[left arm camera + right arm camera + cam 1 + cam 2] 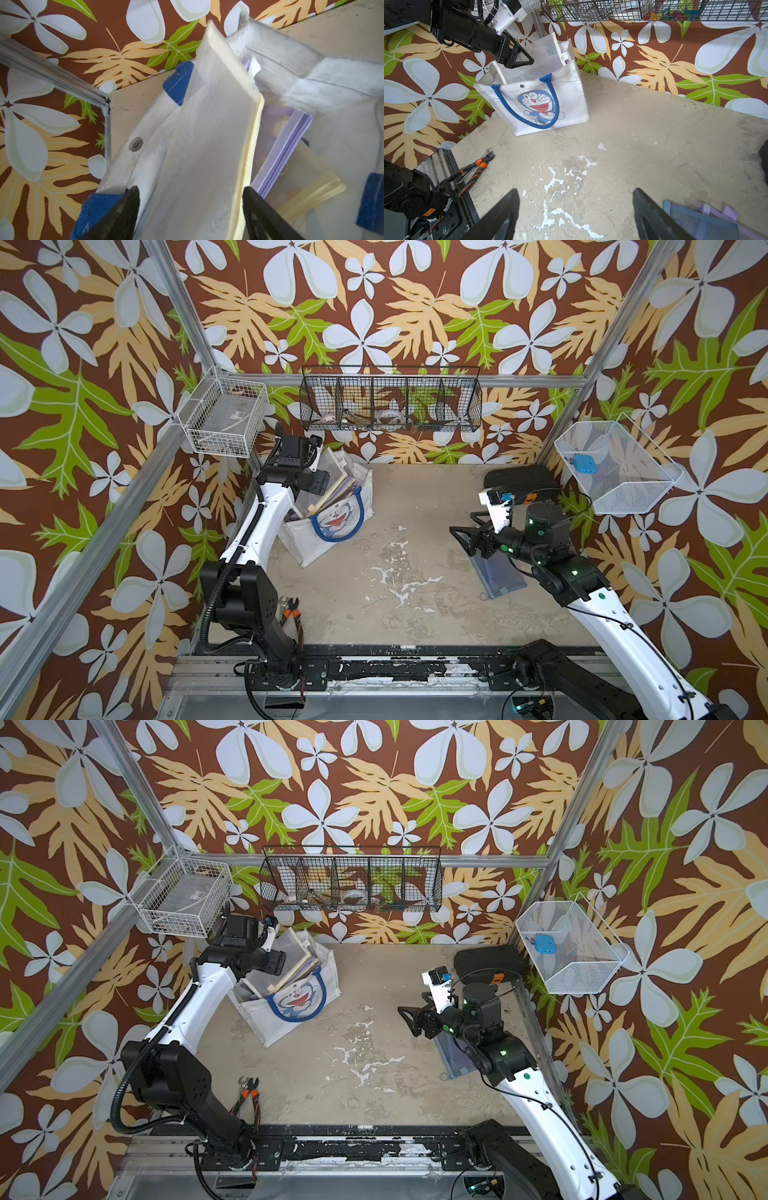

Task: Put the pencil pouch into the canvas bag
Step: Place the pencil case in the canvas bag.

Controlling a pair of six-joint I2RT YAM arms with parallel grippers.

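The white canvas bag [332, 535] [299, 1019] [566, 99], with blue handles and a blue cat face, stands open at the back left. A mesh pencil pouch [207, 135] [338, 462] [542, 56] with cream-yellow trim stands upright in it and sticks out of the top, beside a purple-zippered pouch [280, 149]. My left gripper [191, 189] [318, 485] [527, 59] hovers over the bag's mouth. Its jaws are open, one on each side of the mesh pouch. My right gripper [576, 191] [463, 524] [411, 1004] is open and empty above the bare table at the right.
A blue-grey pouch [500, 576] [699, 224] lies flat under the right arm. A black hard case [519, 481] sits at the back right. Orange-handled pliers [293, 616] [475, 168] lie front left. Wire baskets [390, 400] hang on the walls.
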